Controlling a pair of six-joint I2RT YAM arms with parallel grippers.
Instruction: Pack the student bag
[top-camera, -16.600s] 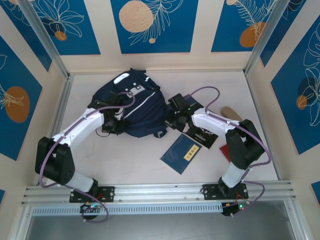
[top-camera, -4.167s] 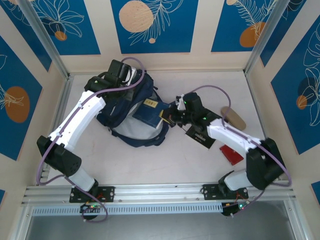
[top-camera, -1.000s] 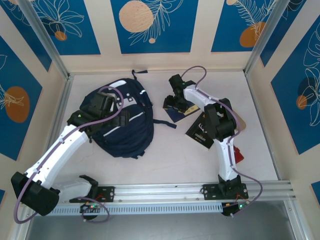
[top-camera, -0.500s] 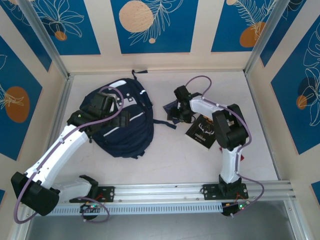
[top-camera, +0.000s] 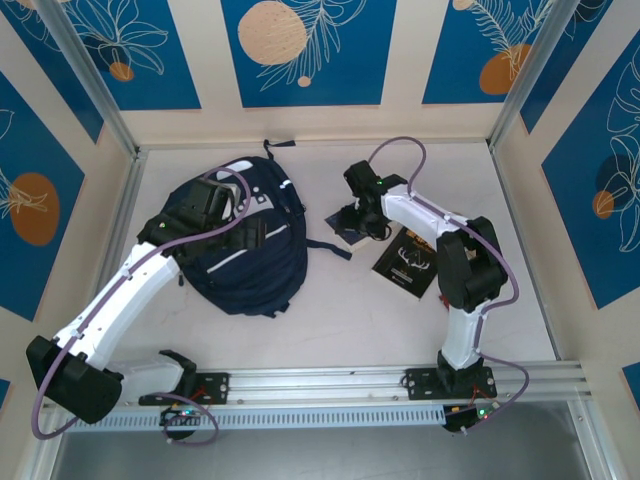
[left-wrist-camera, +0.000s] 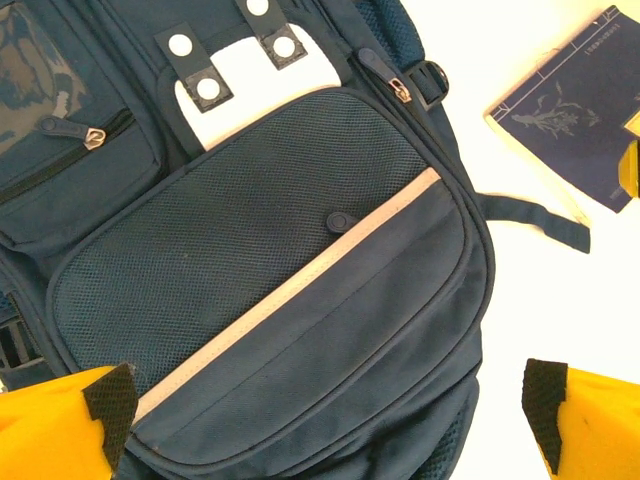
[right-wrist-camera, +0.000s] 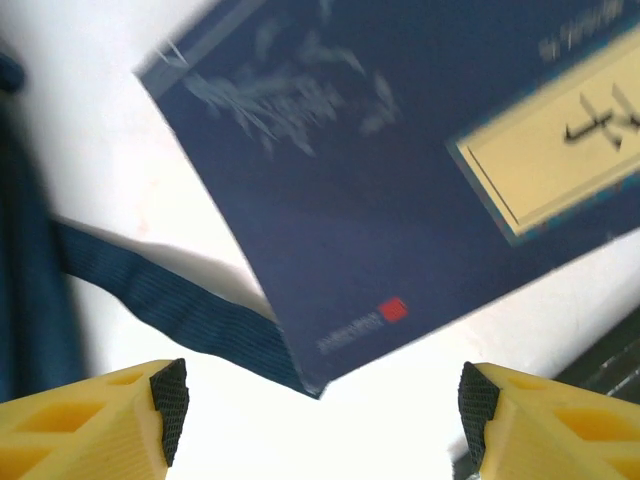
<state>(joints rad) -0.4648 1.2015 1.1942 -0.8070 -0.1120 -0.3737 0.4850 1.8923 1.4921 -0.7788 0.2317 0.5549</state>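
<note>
Student bag (left-wrist-camera: 280, 250), navy mesh, flat rectangular book (right-wrist-camera: 400, 170)

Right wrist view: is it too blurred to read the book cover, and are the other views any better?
Right wrist: blurred, label text on the blue book smeared. Left wrist: sharp, mesh weave of the student bag resolved, though the table is blown out white. Top external: evenly lit, soft shadows.

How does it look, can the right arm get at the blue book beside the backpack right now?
Probably yes. The right gripper hangs just above the blue book, jaws open, and nothing lies on its cover. Only a strap of the student bag meets one corner.
</note>
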